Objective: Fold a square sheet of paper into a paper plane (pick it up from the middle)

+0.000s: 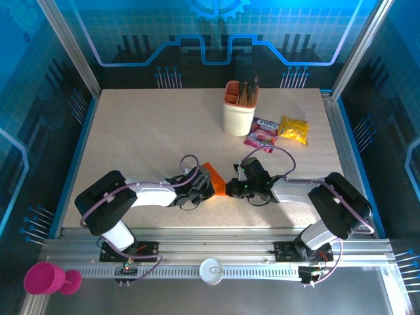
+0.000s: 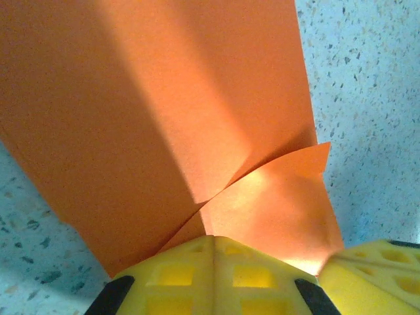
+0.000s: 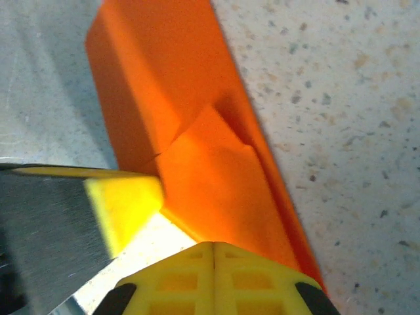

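The creased orange paper sheet (image 2: 151, 98) is pinned by the clenched left gripper (image 2: 213, 246) and right gripper (image 3: 213, 249), probably to set a fold.

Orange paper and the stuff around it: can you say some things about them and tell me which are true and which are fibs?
1. The orange paper lies between the two grippers. True.
2. The paper is a flat, unfolded square. False: it has folded flaps and creases.
3. The left gripper and right gripper are wide open. False: both are shut.
4. The pen cup stands upright. True.
5. The yellow packet lies on the paper. False: it lies beside the pink packet, away from the paper.
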{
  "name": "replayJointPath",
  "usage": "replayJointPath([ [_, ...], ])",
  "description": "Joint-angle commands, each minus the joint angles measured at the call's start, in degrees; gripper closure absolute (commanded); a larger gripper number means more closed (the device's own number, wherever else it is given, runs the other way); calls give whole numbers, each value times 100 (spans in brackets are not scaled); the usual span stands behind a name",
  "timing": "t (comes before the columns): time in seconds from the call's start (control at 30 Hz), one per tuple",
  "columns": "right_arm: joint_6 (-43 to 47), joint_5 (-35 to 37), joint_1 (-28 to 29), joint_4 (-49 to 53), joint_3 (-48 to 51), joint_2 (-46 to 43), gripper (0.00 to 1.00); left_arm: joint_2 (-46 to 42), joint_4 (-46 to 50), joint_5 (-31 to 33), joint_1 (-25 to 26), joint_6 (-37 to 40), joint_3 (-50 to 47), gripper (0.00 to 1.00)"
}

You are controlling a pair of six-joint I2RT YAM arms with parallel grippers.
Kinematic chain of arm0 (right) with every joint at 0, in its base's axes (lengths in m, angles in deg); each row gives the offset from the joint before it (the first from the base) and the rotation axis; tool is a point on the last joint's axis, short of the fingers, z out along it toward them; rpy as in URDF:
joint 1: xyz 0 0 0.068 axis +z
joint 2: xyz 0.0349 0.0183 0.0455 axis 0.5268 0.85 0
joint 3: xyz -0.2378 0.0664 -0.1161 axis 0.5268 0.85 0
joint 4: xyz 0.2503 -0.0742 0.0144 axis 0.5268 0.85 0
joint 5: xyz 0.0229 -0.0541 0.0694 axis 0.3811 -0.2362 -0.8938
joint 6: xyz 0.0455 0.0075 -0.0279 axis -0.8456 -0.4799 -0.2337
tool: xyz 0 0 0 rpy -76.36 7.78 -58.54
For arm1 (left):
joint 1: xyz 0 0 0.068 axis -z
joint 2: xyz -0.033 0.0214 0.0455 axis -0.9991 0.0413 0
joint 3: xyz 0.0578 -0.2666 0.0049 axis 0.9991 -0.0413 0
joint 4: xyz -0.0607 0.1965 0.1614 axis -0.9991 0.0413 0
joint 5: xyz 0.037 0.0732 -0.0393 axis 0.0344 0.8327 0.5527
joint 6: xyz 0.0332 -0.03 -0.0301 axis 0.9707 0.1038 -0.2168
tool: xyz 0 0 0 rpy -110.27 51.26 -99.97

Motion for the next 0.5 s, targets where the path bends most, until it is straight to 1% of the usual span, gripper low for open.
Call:
replayJointPath([
  [0.0,10,259,113,528,-285,-293,100,95,311,80,43,-100,-212,100],
  [0.13,-101,333,201,418,-392,-214,100,107,344,63,41,-49,-183,100],
  [0.27,-203,347,321,227,-478,66,100,81,365,62,37,-24,-173,100],
  [0.47,-364,447,634,-25,-475,451,100,48,396,98,37,-21,-196,100],
])
